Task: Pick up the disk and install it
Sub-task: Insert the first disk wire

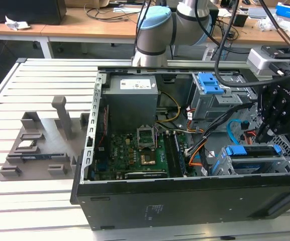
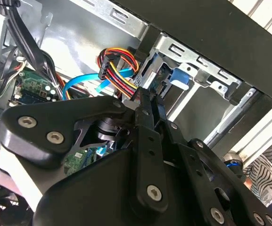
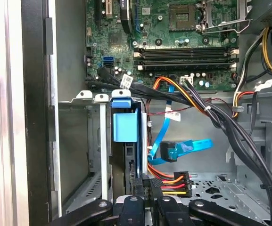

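The disk [image 1: 250, 150] sits on edge in the metal drive cage [image 1: 285, 160] at the front corner of the open computer case, on the exterior view's right. Its bright blue carrier frame [image 3: 125, 125] fills the slot and also appears in the second wrist view as a blue frame [image 2: 178, 77] behind the cage bars. My black gripper [image 1: 263, 135] hangs just above the disk's rear end. Its fingers [image 2: 147, 122] are nearly closed, most likely on something thin between them. The gripper [image 3: 144, 184] tip lies beside the black power connector [image 3: 176, 183] with red, yellow and orange wires.
A blue data cable [image 3: 178, 150] and black cable bundles [image 3: 220, 122] cross the bay beside the gripper. A second drive cage with a blue latch [image 1: 210, 85], the power supply [image 1: 132, 95] and motherboard [image 1: 134, 150] fill the case. A grey fixture [image 1: 34, 145] stands on the exterior view's left.
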`<act>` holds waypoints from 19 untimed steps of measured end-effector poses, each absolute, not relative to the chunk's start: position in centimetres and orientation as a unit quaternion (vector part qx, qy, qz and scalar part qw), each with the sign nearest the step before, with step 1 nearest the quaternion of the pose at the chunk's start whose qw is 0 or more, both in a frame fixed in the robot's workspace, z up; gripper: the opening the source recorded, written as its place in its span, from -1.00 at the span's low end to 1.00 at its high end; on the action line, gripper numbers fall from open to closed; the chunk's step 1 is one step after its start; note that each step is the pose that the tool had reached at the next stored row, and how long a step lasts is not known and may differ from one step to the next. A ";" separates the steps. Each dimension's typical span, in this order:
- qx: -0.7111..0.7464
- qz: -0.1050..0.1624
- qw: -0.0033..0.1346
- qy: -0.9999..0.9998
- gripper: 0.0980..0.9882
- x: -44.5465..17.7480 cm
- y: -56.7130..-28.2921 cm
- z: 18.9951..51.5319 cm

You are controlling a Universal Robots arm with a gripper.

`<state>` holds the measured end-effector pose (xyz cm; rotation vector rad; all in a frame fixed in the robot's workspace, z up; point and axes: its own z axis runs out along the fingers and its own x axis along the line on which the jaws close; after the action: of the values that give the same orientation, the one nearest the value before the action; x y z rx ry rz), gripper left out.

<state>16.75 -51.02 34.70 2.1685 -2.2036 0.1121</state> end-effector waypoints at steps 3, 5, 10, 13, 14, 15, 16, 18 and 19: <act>0.701 0.036 0.024 -0.712 -0.84 16.9 -51.5 34.6; 0.701 0.036 0.024 -0.712 -0.84 17.0 -51.5 34.5; 0.701 0.037 0.026 -0.712 -0.84 17.2 -51.6 34.3; 0.701 0.038 0.026 -0.712 -0.84 17.2 -51.7 34.1; 0.701 0.038 0.026 -0.712 -0.84 17.2 -51.8 34.0; 0.701 0.038 0.026 -0.712 -0.84 17.2 -51.8 33.9; 0.701 0.038 0.026 -0.712 -0.84 17.2 -51.8 33.8; 0.701 0.038 0.026 -0.712 -0.84 17.2 -51.8 33.7; 0.701 0.038 0.026 -0.712 -0.84 17.2 -51.8 33.6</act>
<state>17.24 -51.83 33.57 2.1654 -2.1999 0.1168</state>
